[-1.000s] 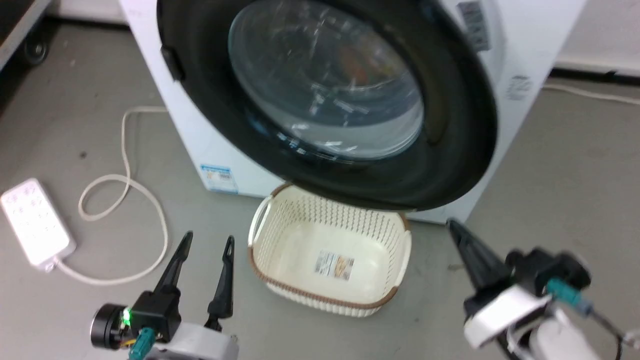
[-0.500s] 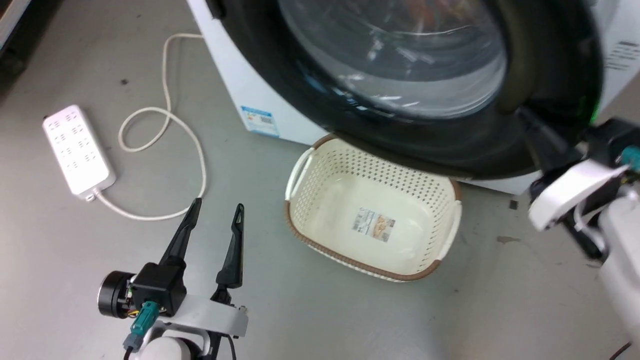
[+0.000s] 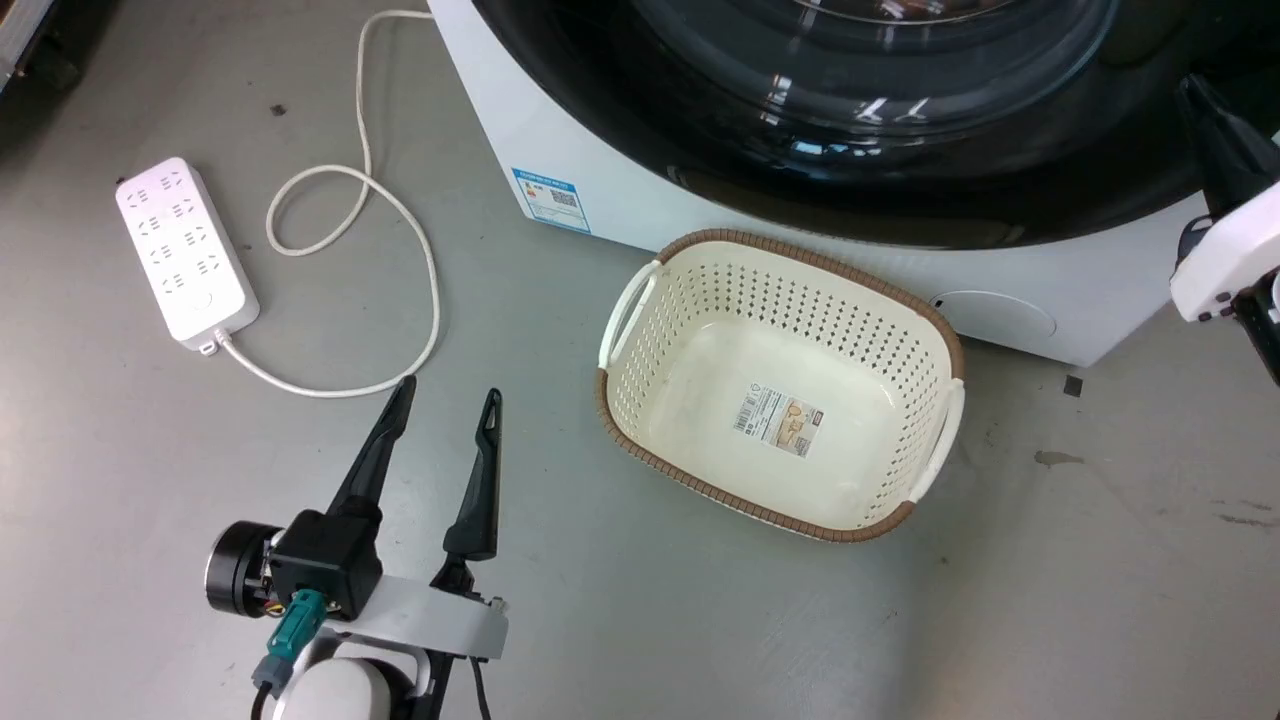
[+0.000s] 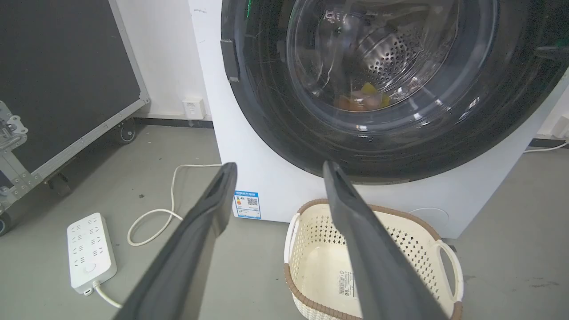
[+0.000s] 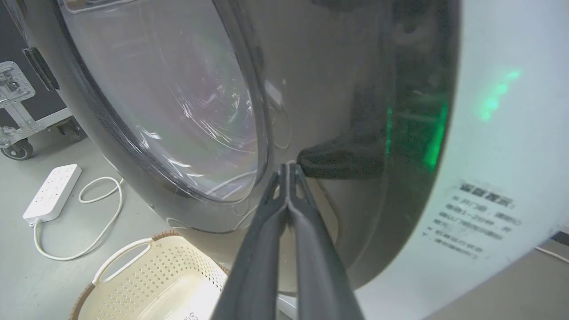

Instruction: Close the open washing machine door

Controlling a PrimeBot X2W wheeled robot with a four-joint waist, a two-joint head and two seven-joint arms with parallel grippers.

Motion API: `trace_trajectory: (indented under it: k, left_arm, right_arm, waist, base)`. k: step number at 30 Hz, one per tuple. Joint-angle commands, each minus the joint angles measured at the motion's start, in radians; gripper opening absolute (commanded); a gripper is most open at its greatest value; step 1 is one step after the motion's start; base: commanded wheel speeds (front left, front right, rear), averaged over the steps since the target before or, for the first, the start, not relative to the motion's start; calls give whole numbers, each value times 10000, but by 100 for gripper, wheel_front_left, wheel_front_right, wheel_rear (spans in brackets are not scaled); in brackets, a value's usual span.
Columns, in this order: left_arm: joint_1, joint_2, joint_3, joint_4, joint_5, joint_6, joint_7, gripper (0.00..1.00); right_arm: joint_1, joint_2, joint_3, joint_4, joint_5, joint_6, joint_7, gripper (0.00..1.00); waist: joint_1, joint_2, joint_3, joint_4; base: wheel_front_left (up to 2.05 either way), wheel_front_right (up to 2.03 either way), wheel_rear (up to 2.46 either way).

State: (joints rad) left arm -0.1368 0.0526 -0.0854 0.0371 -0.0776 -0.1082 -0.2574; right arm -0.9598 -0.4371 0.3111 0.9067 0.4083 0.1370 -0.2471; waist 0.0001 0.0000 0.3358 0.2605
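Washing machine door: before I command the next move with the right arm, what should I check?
1. Right gripper shut, tips at the black rim of the washing machine door: ok.
2. Door flush and latched on the washing machine: cannot tell.
3. Left gripper open, low over the floor, away from the door: ok.
4. Basket on the floor beneath the door rim, not touching: ok.
5. Power strip and cable off to the left: ok.

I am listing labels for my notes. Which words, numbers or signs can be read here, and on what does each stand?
Nothing reads clearly enough to quote.
Blue label, low on the washing machine front: too small.
Sticker on the cream basket floor: too small.
Grey printed lines on the washing machine front, right wrist view: blurred.
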Motion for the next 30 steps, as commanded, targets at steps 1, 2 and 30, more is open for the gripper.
trace_trajectory:
  k: [1, 2, 30]
  left_arm:
    - [-148, -17, -18, -52, 31, 6, -43, 100]
    - [-156, -18, -21, -49, 26, 13, -43, 100]
    - [1007, -23, 573, 1127, -195, 50, -43, 100]
  right_arm:
    - [-355, -96, -235, 248, -100, -63, -53, 0]
    - [-453, -60, -337, 376, -170, -63, -74, 0]
    - [6701, 2923, -3591, -5863, -2701, -63, -146, 100]
  waist:
    - [-1, 0, 39, 21]
    - [-1, 0, 48, 24]
    - [-1, 0, -3296, -2079]
  base:
    - [0, 0, 0]
    - [0, 0, 0]
    - [0, 0, 0]
